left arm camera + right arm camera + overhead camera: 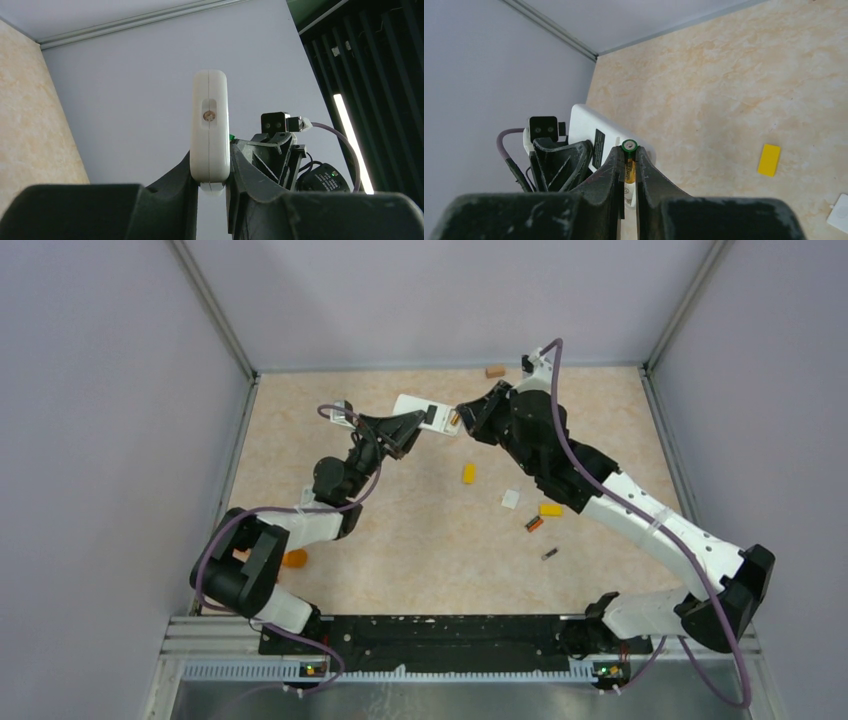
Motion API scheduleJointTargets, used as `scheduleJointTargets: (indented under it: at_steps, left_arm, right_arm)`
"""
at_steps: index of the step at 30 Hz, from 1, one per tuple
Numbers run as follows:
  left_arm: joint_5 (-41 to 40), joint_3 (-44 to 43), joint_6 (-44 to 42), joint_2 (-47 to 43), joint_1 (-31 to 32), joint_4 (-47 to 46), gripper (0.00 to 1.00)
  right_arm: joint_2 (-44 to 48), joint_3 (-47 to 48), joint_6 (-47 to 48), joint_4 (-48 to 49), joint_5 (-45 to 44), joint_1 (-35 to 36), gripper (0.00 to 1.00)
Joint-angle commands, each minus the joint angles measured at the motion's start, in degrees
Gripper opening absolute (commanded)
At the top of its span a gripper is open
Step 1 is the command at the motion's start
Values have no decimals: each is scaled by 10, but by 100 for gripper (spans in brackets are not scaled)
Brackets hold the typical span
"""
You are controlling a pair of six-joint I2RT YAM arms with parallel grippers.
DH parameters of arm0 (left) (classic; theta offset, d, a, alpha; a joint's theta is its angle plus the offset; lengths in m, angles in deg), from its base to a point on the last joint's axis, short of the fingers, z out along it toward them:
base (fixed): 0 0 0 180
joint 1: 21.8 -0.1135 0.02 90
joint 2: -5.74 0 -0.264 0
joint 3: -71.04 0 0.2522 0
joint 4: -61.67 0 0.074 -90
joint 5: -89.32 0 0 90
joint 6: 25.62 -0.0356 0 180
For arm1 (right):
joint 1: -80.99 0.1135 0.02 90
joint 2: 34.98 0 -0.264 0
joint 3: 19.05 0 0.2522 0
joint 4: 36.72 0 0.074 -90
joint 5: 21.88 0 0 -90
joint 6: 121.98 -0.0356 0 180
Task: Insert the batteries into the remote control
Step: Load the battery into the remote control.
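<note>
My left gripper [408,427] is shut on the slim white remote control [424,411] and holds it above the table at the back. In the left wrist view the remote [210,130] stands end-on between the fingers [212,182]. My right gripper [463,421] is shut on a gold battery with a green tip [629,161], right at the remote's [586,127] open battery compartment beside its dark label. An orange-and-black battery [534,524] and a dark battery [549,554] lie on the table right of centre.
Two small yellow blocks [469,473] [551,509] and a small white piece [510,499] lie mid-table. A larger orange cylinder [294,559] sits by the left arm. A brown block [495,371] is at the back wall. Grey walls enclose the table.
</note>
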Motion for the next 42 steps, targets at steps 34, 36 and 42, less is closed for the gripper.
scheduleJointTargets:
  at_steps: [34, 36, 42]
  left_arm:
    - [-10, -21, 104, 49, 3, -109, 0]
    - [-11, -21, 105, 51, 4, -109, 0]
    - [-11, -20, 99, 54, 3, -110, 0]
  right_arm:
    - [-18, 32, 23, 28, -22, 18, 32]
    - [-14, 34, 24, 28, -24, 18, 32]
    - [5, 39, 25, 31, -18, 18, 42]
